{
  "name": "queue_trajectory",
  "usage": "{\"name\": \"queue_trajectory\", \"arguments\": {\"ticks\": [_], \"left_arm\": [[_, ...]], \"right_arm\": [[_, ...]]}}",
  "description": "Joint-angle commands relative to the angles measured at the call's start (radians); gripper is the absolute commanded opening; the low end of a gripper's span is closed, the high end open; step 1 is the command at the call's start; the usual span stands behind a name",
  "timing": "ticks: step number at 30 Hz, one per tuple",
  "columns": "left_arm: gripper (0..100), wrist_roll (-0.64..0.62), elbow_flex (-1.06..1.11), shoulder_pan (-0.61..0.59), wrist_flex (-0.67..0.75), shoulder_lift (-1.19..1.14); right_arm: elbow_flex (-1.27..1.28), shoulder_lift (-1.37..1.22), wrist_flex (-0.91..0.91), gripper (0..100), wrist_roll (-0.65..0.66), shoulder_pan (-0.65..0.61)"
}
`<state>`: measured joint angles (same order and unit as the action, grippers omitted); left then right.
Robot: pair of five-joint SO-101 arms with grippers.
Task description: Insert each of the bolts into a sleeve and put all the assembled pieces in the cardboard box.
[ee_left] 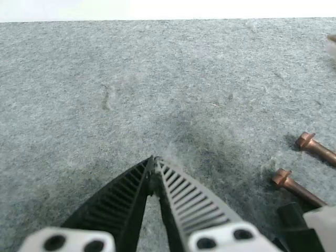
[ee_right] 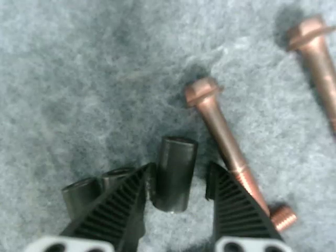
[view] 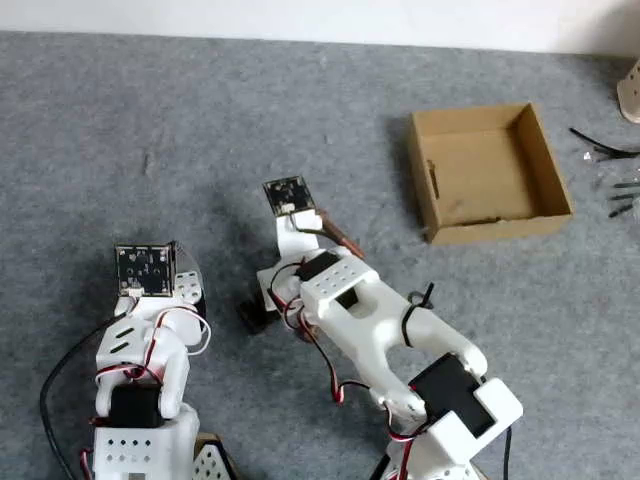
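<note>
1. Sleeve (ee_right: pixel 176 173): a short black tube on the grey carpet (view: pixel 200 130). It sits between the fingers of the right gripper (ee_right: pixel 179 168), with its open end towards a bolt head.
2. Right gripper: the jaws are spread to either side of this sleeve. One finger (ee_right: pixel 121 207) is at the sleeve's wall, and whether they touch cannot be told. The other finger (ee_right: pixel 236 210) stands off with a gap.
3. Other sleeves: two more black tubes, (ee_right: pixel 81 191) and (ee_right: pixel 118 176), stand just beside the first, on the outer side of the nearer finger.
4. Bolts: a copper bolt (ee_right: pixel 226 147) lies flat just beside the sleeve, its threaded tip past the far finger. A second copper bolt (ee_right: pixel 320 63) lies near it, roughly parallel. Neither bolt is in a sleeve.
5. Left gripper (ee_left: pixel 156 163): the jaws are pressed together with nothing between them. It is over bare carpet, and the two bolts lie off to one side.
6. Cardboard box (view: pixel 500 228): it is open-topped, with nothing assembled visible inside. It stands well apart from the bolts, beyond the right arm (view: pixel 370 320). A dark mark on one inner wall is too small to read.
7. Room for moving: bare carpet lies between the right arm and the box, and also ahead of the left arm (view: pixel 140 340). The carpet's far edge meets a white surface.
8. Right margin: thin dark pieces (view: pixel 615 190) and a pale object (view: pixel 630 90) lie beyond the box.
</note>
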<state>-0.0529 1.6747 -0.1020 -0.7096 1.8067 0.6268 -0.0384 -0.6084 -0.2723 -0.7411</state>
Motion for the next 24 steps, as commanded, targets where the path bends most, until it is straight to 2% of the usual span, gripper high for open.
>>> {"name": "queue_trajectory", "arguments": {"ticks": [1, 4, 12, 17, 24], "left_arm": [[2, 0.003, -0.012, -0.008, 0.025, 0.013], [2, 0.003, -0.012, -0.008, 0.025, 0.013], [2, 0.003, -0.010, -0.008, 0.025, 0.013], [2, 0.003, -0.010, -0.008, 0.025, 0.013], [2, 0.003, -0.010, -0.008, 0.025, 0.013]], "right_arm": [[-0.033, 0.001, -0.004, 6.7, 0.018, 0.019], [-0.033, 0.001, -0.004, 1.2, 0.114, 0.021], [-0.031, 0.035, -0.039, 0.3, 0.123, 0.025], [0.054, 0.268, -0.074, 0.3, 0.124, 0.076], [0.361, 0.648, 0.151, 0.3, 0.126, 0.173]]}}
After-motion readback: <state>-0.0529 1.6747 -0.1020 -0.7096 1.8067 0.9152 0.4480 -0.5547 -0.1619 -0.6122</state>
